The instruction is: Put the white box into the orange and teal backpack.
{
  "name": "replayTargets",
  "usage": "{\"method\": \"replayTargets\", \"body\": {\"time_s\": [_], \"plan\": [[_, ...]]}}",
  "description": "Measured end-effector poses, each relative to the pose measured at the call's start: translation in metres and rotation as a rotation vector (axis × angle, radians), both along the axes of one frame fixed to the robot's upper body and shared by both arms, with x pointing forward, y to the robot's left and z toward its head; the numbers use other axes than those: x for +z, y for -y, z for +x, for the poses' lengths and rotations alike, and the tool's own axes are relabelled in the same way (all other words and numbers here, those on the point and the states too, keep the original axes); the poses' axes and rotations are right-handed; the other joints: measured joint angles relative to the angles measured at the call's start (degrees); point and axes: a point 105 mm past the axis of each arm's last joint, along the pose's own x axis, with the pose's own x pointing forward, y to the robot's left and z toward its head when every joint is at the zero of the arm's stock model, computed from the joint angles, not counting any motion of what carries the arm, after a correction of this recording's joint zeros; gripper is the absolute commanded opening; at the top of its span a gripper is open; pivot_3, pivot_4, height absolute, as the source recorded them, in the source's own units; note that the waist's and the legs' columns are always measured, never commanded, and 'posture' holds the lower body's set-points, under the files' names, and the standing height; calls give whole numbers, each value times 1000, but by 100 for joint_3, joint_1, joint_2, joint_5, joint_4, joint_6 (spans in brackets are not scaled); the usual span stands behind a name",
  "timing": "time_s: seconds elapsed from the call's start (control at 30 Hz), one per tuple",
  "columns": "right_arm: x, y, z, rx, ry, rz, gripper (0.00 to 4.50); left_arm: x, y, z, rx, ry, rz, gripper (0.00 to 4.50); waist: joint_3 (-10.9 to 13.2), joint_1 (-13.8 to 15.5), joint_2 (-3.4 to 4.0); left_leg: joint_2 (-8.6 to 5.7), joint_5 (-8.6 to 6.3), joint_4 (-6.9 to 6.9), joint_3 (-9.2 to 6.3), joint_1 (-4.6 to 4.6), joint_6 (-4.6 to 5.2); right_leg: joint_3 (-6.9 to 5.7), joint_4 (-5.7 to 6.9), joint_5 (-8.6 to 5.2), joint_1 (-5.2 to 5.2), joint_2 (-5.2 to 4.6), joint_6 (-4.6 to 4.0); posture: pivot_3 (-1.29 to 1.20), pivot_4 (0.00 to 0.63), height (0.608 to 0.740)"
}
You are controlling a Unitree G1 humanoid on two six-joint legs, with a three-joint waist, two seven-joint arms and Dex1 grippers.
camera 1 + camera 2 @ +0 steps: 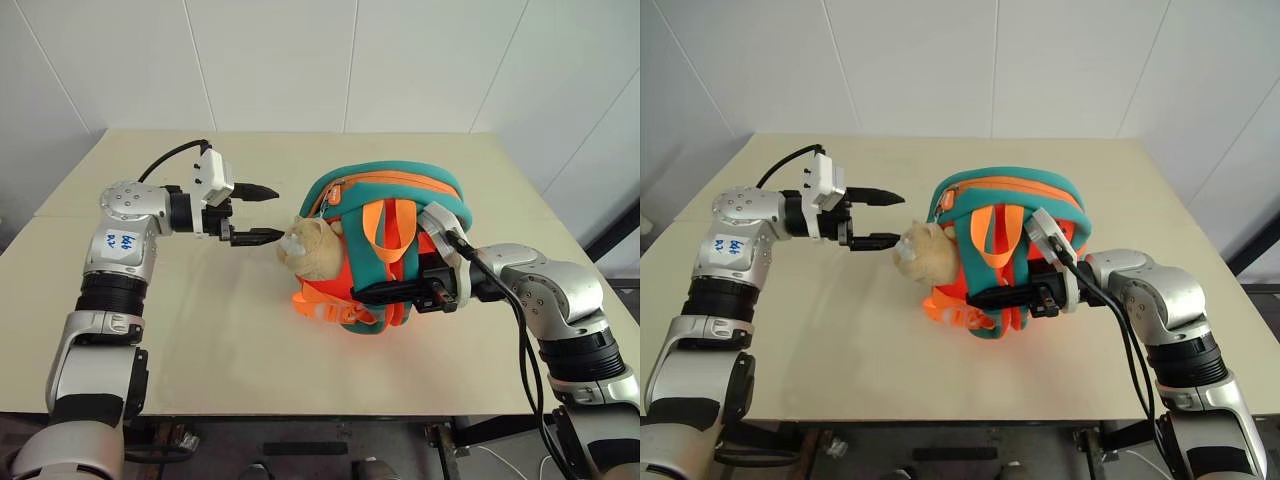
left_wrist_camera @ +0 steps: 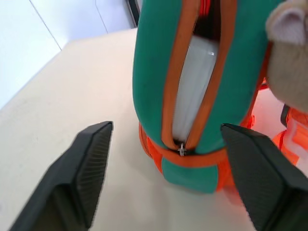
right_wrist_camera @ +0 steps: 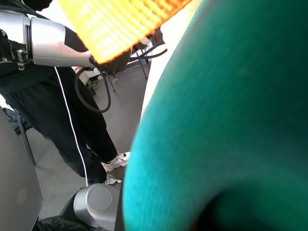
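Backpack stands upright near the middle of the surface, its zipper side turned toward the left arm. Box sits inside already: the left wrist view shows white between the orange zipper edges, upright in the slot. The opening is unzipped, the zipper pull low at the closed end of the track. The slot is narrow, so the box probably has little room to tip.

Left tool is released, fingers spread and holding nothing, hanging level just beside the plush charm and close to the zipper side. I read that as a hand just clear of the load, facing the slot it served.

Right tool is clenched, pressed in among the orange webbing straps on the bag's front face; what exactly it pinches I cannot tell, a strap seems likely. Its job appears to be bracing: keeping the soft bag standing so the slot faces the other arm.

A person in dark trousers stands beyond the surface edge in the right wrist view.

Judgement: placement looks essentially done; only zipping or letting go could remain. If the right tool lets go, the bag might slump.
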Motion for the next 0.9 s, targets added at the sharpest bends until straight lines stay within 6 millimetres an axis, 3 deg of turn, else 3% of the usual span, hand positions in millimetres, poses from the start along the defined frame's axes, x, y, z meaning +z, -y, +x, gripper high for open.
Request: {"method": "replayTargets", "body": {"time_s": [0.3,0.63,0.9], "plan": [[0,0,1,-5,2,-3,0,-10,17,3,-44,-11,-1,118,0,-7,0,0,0,2,0,0,0,0,1,0,0,0,0,0,150,740],[-5,0,0,-45,2,-2,0,-21,56,15,-91,-42,-50,21,0,7,0,-1,0,5,0,-1,1,0,0,0,1,0,1,0,150,740],[-3,-1,-3,-50,11,6,0,-27,62,20,-80,-41,-57,21,0,32,0,-2,0,9,-3,-1,1,0,1,0,5,0,2,0,150,740]]}}
